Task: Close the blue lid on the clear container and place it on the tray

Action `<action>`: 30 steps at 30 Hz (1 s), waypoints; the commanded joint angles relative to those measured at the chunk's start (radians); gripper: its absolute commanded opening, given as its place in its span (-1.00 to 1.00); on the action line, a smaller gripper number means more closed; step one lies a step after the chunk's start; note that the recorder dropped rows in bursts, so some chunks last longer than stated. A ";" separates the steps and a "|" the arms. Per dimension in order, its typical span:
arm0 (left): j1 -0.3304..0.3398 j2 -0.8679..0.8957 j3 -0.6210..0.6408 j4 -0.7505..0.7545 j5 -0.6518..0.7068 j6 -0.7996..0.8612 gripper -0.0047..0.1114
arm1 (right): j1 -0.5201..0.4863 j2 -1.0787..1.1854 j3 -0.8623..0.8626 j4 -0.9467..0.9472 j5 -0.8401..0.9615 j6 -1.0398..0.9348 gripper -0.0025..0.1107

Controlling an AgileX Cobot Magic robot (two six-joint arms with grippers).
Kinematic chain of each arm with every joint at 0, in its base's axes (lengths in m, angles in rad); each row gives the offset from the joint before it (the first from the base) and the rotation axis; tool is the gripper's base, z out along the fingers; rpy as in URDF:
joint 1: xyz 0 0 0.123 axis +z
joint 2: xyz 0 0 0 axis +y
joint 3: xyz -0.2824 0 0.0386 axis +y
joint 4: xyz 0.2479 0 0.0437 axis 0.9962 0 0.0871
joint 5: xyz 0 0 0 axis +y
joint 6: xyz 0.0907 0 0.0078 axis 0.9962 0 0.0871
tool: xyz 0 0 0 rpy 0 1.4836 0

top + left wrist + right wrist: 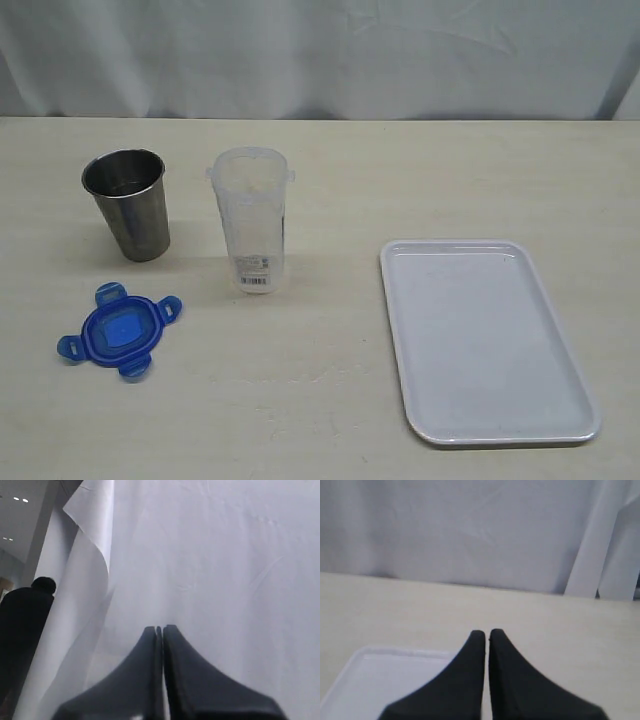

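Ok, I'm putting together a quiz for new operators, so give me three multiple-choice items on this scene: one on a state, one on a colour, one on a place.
1. The clear container is:
A. lying on its side
B. upright and open-topped
C. capped

2. The tray is:
A. white
B. blue
C. steel grey

3. The blue lid lies:
A. in the tray
B. on the container
C. on the table near the steel cup

Answers:
1 B: its rim faces up with nothing on it.
2 A: it is plain white all over.
3 C: it lies flat on the table, apart from the cup and the container.
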 commanded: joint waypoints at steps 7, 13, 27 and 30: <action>0.002 0.334 -0.116 0.412 -0.282 -0.249 0.54 | -0.003 -0.004 0.002 -0.014 -0.283 0.002 -0.89; 0.002 0.734 -0.171 0.628 -0.385 -0.290 0.71 | -0.003 -0.004 0.002 -0.014 -0.283 0.002 -0.89; 0.002 1.491 -0.207 0.592 -0.643 -0.047 0.71 | -0.003 -0.004 0.002 -0.003 -0.272 0.038 -0.89; 0.002 1.612 -0.259 0.592 -0.664 -0.054 0.71 | -0.003 -0.004 0.002 -0.003 -0.272 0.038 -0.89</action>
